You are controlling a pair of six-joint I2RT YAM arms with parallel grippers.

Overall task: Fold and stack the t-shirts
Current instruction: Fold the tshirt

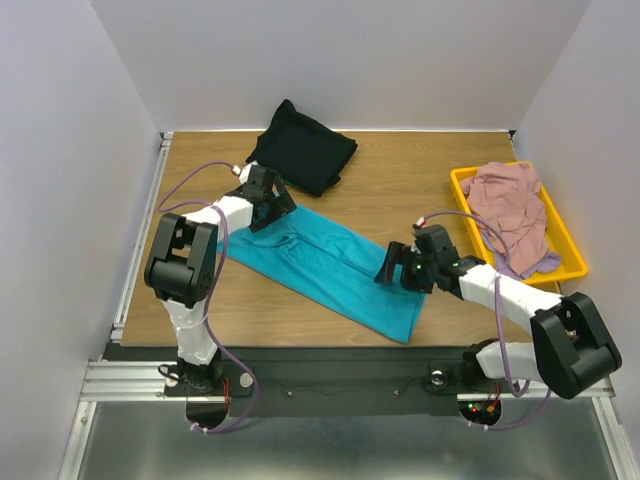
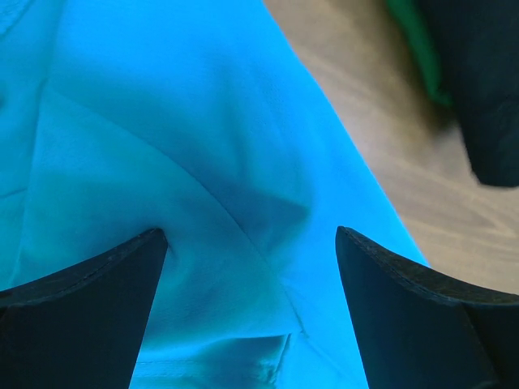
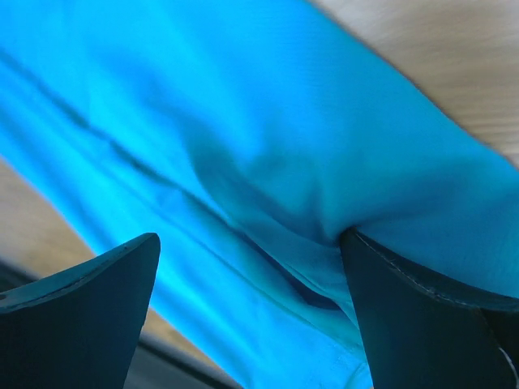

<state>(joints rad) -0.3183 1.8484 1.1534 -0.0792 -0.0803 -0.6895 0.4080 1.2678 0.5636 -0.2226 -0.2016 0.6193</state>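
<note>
Teal t-shirt half folded, both hands open over it

The teal t-shirt (image 1: 330,270) lies mid-table (image 1: 400,190) as a long diagonal strip, seemingly folded lengthwise but not yet crosswise. The left hand (image 1: 275,212) hovers at its far end and the right hand (image 1: 395,268) near its near end, both with jaws spread wide and gripping nothing. A black t-shirt (image 1: 303,150) lies folded at the far edge over a green one (image 2: 418,49). The dusty pink t-shirt (image 1: 510,205) and the lavender one (image 1: 545,262) lie crumpled in the yellow tray (image 1: 455,180), so most folding likely remains.
</note>
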